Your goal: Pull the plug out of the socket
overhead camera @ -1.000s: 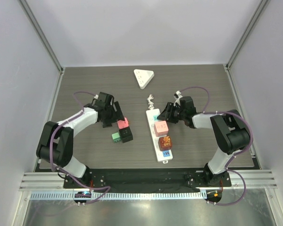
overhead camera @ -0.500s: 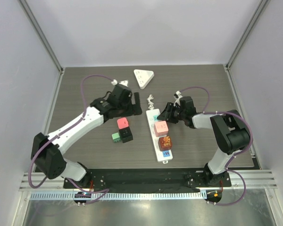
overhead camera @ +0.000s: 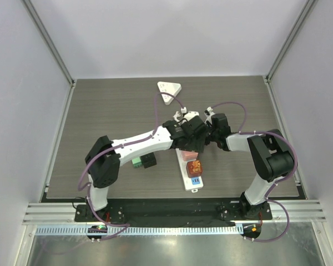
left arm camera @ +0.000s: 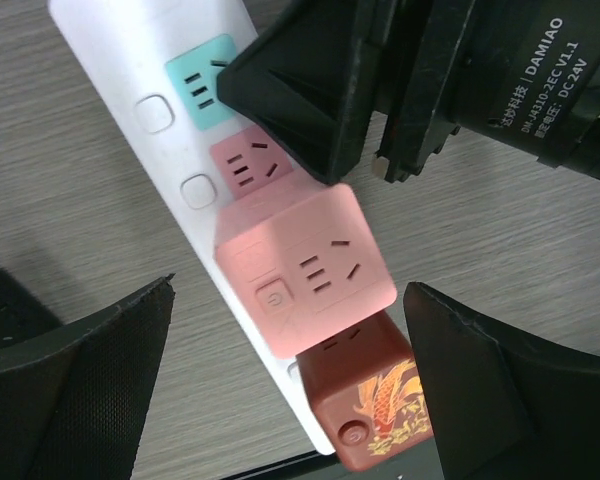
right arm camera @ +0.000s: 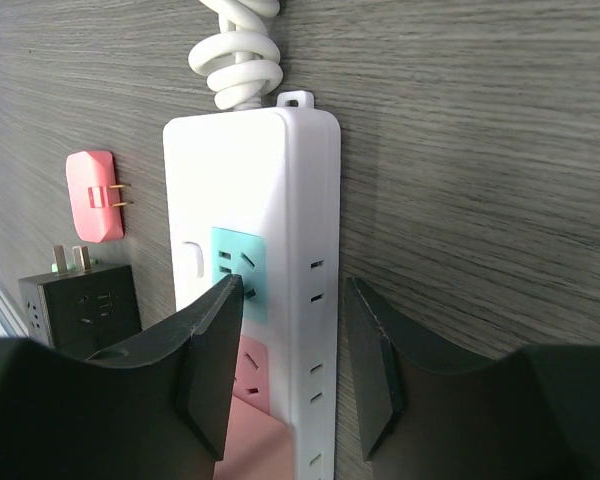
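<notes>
A white power strip [overhead camera: 192, 180] lies mid-table and also shows in the left wrist view [left arm camera: 130, 90]. A pink cube plug [left arm camera: 305, 265] and a red-brown cube plug [left arm camera: 375, 400] with a gold fish sit in it side by side. My left gripper [left arm camera: 290, 300] is open over the pink plug, one finger on each side of the strip, touching nothing. In the top view it [overhead camera: 190, 145] hides part of the pink plug. My right gripper [right arm camera: 290, 300] is part open at the strip's right edge [right arm camera: 320, 250] near the teal socket [right arm camera: 238, 265], which is empty.
Loose green [overhead camera: 136, 162] and black [overhead camera: 149, 160] adapters lie left of the strip. A flat pink plug [right arm camera: 90, 195] lies near them. A white triangular socket [overhead camera: 169, 91] sits at the back. The strip's coiled cord [right arm camera: 235, 50] lies at its far end.
My left arm has swung right from the loose adapters to the strip, and its gripper now hovers over the pink plug. The right arm has not moved.
</notes>
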